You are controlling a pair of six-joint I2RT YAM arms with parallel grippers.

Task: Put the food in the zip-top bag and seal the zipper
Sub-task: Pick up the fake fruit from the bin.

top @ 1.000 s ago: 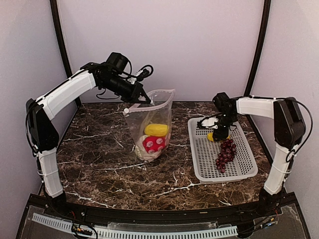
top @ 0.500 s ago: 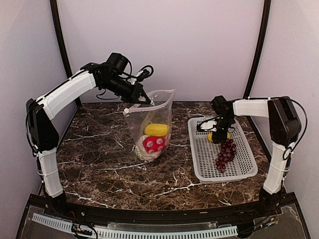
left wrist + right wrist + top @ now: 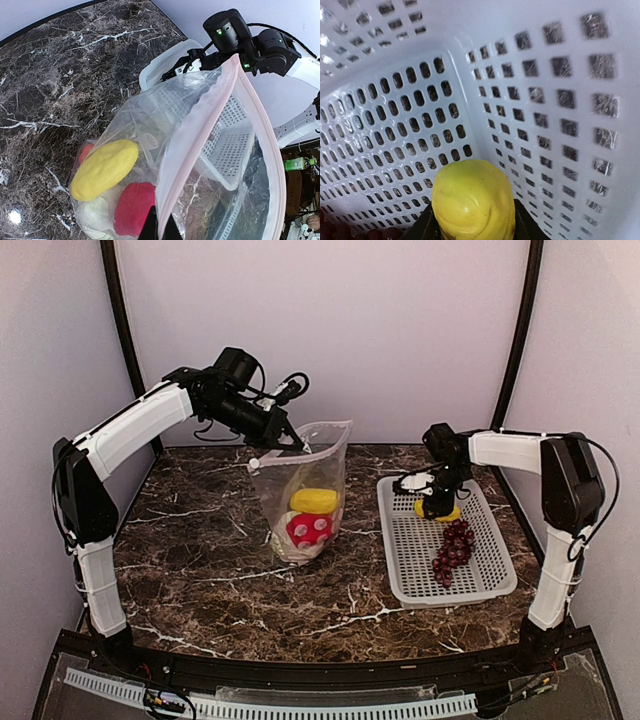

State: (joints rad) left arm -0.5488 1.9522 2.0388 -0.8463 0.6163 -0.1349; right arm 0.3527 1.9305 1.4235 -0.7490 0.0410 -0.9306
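Right hand [image 3: 437,508] seemingly gripping yellow piece [image 3: 472,200], basket wall [image 3: 560,100] close, grapes [image 3: 452,548] beside

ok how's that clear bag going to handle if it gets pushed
Probably floppy: the bag hangs creased from the left tool pinching its rim. Likely bottom-heavy, with food piled at its base, so a push up high would probably fold the wall rather than slide it.

Overhead view faces the table [image 3: 200,570]; both close wrist views share the basket [image 3: 570,75]
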